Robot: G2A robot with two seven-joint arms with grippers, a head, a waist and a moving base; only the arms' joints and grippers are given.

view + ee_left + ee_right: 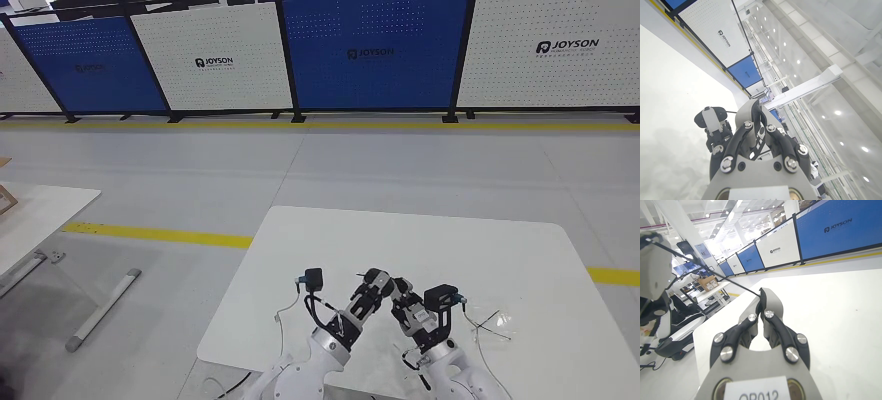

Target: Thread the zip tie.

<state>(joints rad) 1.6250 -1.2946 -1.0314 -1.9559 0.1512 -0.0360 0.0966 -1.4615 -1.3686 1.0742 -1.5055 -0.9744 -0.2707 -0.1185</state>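
**A:** Where's the zip tie rn?

**B:** Up in the air, off the table, strung btwn your two grippers above the near edge. Your right gripper is pinched tight on one end, w/ the strap coming out at the very tip. Your left gripper is closed narrow too. The other end runs to its tip, so I'd say it's holding that end, tho the contact itself is hidden behind a finger.

**A:** What can go wrong from here?

**B:** Main risk imo is slip. The strap is thin and looks slick, and both holds seem to be right at the tips, so a pull along its length could drag it out. Second is aim. The tail has to find a tiny slot in the head, and any wrist twist puts tip and slot out of line, so it'd bend or skate past. Third, if you open one side to regrip, the free end will prob swing or drop to the table.

**A:** How's the tie look?

**B:** Black, narrow, long. It runs nearly straight and taut btwn the tips, no loop visible. There's a small blocky bit at the left gripper's end, prob the head, but it's too small to be sure. Can't tell which way the teeth face.
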